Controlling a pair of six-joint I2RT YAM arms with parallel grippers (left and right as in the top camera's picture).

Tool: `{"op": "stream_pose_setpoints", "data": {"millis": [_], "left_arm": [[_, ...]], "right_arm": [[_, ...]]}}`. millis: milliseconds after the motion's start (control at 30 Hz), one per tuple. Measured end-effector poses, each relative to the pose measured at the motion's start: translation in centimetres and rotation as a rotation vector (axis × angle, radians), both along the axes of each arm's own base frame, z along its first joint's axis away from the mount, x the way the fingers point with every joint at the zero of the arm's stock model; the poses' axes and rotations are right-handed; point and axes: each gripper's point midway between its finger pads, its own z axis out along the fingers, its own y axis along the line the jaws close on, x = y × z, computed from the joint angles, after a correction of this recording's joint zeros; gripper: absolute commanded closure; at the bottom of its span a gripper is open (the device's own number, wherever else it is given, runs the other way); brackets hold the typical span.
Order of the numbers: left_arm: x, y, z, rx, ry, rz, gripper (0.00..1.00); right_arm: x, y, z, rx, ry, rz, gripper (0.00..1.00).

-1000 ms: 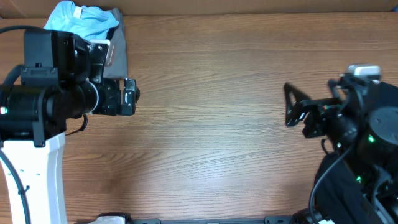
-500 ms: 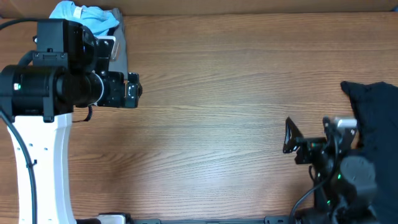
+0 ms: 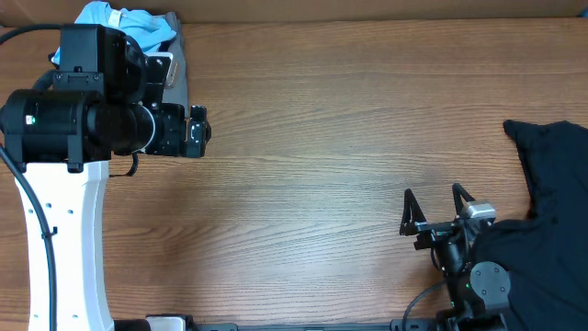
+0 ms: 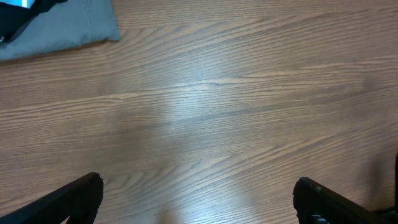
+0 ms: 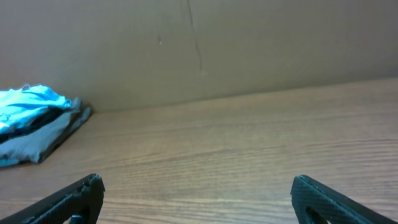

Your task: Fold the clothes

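Note:
A dark navy garment (image 3: pixel 551 221) lies crumpled at the right edge of the table, spreading to the front right corner. My right gripper (image 3: pixel 434 210) is open and empty, low over the table just left of that garment; its wrist view (image 5: pixel 198 199) shows only bare wood between the fingers. A stack of folded clothes, light blue (image 3: pixel 124 26) on grey (image 3: pixel 176 78), sits at the back left corner; it shows in the right wrist view (image 5: pixel 34 124) and its grey corner in the left wrist view (image 4: pixel 62 28). My left gripper (image 3: pixel 197 133) is open and empty beside that stack.
A cardboard wall (image 5: pixel 199 43) runs along the back edge of the wooden table (image 3: pixel 312 138). The left arm's white base (image 3: pixel 64 248) stands at the front left.
My right arm has dropped down and back toward the front edge, uncovering the dark garment at the right. The left arm has shifted slightly to the right.

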Motion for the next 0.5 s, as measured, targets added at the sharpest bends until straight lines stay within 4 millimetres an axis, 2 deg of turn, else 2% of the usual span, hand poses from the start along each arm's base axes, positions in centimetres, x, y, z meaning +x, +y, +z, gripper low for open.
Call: {"op": "stream_pose_setpoints", "data": {"millis": [67, 500], "left_arm": [[-0.01, -0.01, 0.00, -0.001, 0.001, 0.002, 0.00], [0.01, -0.01, 0.01, -0.001, 0.000, 0.002, 0.00]], "right_arm": [[0.12, 0.14, -0.51, 0.001, -0.001, 0.007, 0.00], [0.08, 0.35, -0.23, 0.003, -0.012, 0.019, 0.00]]}}
